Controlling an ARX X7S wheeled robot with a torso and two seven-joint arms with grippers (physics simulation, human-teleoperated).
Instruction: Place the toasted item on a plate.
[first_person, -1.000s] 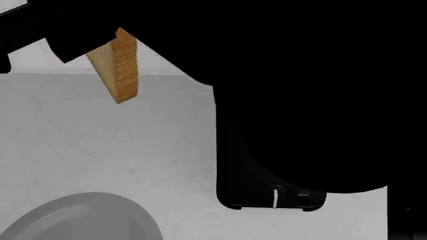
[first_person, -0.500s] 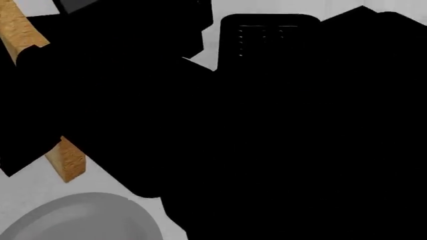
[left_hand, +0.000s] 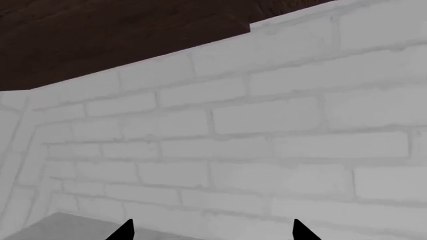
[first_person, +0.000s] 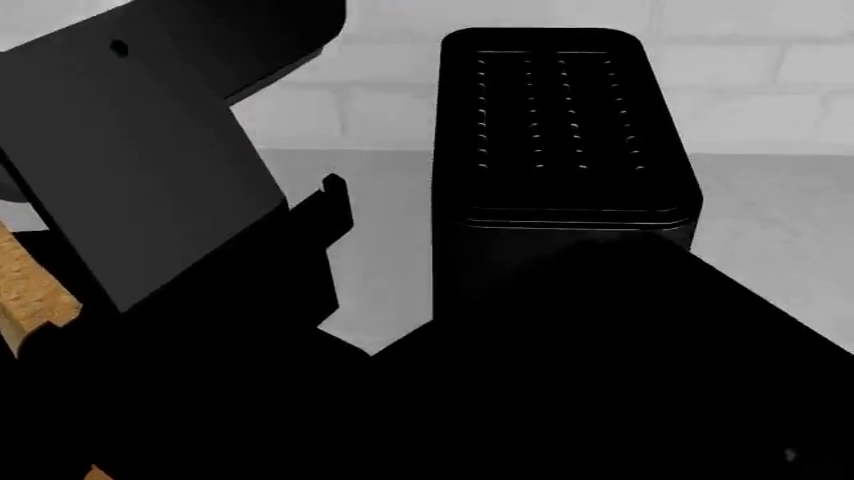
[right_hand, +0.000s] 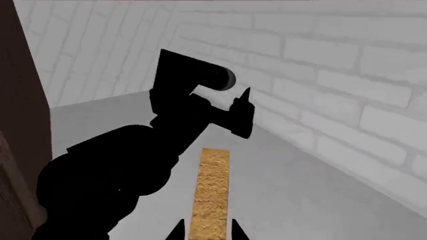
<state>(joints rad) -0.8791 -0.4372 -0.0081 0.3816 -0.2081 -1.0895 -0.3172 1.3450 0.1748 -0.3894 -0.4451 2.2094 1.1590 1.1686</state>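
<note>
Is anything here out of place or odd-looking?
Only the slice of toast: it is not on a plate but up in the air, gripped edge-on in the right gripper jaws. The plate is hidden now. The black toaster stands upright and looks normal.

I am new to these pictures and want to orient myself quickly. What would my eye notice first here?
First, the black toaster standing against the white brick wall, with large black arm parts filling the lower head view. Next, the golden slice of toast, seen edge-on between the tips of the right end effector above the grey counter. The left end effector is open and points at the wall.
</note>
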